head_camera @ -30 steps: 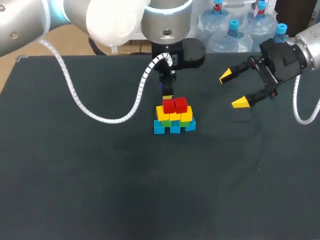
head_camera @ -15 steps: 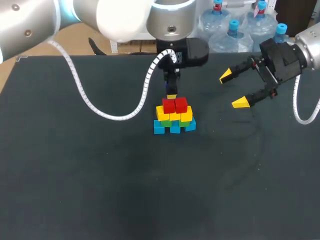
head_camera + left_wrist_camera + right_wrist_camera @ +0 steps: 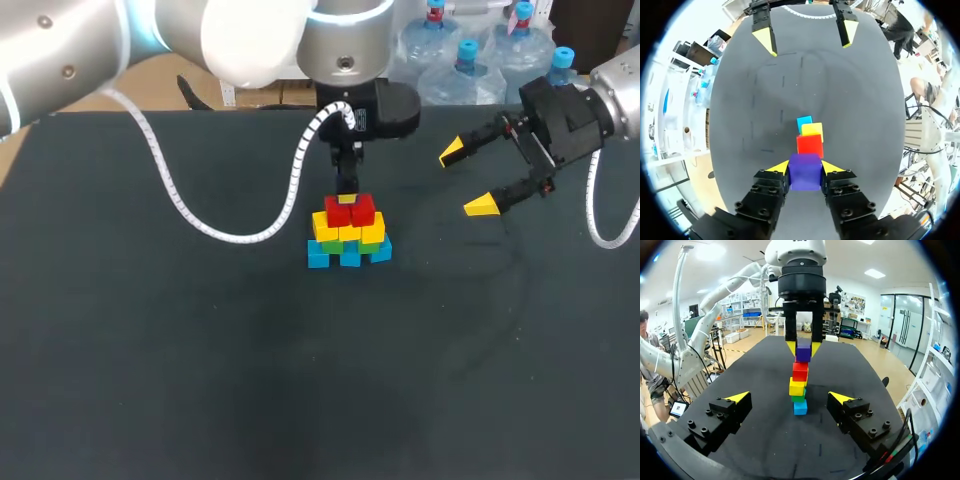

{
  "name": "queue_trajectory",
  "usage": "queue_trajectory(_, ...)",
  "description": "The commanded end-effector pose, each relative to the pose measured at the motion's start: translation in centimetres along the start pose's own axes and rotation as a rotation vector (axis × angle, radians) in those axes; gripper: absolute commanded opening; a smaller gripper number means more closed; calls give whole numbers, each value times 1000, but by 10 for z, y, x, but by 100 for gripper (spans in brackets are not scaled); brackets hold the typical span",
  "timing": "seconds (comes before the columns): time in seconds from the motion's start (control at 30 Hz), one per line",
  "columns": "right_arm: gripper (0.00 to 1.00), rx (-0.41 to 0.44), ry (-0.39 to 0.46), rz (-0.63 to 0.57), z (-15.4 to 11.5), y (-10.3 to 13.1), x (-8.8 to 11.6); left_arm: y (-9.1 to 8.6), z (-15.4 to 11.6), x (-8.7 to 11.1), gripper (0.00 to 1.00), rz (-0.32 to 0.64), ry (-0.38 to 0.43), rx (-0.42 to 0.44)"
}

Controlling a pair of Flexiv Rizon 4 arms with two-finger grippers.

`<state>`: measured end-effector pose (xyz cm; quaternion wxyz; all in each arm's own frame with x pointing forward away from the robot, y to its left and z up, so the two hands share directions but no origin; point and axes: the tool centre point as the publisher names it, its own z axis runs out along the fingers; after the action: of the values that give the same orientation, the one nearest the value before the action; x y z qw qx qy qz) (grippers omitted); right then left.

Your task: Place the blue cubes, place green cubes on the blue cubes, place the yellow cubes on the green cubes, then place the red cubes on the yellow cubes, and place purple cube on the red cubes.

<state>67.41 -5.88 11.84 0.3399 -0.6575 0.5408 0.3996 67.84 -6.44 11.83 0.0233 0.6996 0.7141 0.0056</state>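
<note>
Your left gripper (image 3: pixel 805 166), clamped on the purple cube (image 3: pixel 805 174), has come down this past second, bringing the cube onto or just above the red cubes (image 3: pixel 352 212). That looks like the last placement, with only the release left. Your right gripper (image 3: pixel 467 178) hangs open, well aside.

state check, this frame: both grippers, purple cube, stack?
Left gripper: shut on the purple cube, directly over the stack.
Purple cube: held, at the top of the red cubes; contact unclear, not released.
Right gripper: open, empty, off to the side.
Stack: upright; blue, green, yellow, red layers in place.
</note>
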Motion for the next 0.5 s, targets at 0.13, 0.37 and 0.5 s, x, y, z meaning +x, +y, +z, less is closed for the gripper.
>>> queue_trajectory(0.13,100,1,0,-1,0,0,0,3,3,2,0,2,-1,9)
queue_trajectory(0.37,100,1,0,-1,0,0,0,6,4,0,4,9,5,9)
queue_trajectory(0.5,100,1,0,-1,0,0,0,9,6,-3,5,21,11,8)
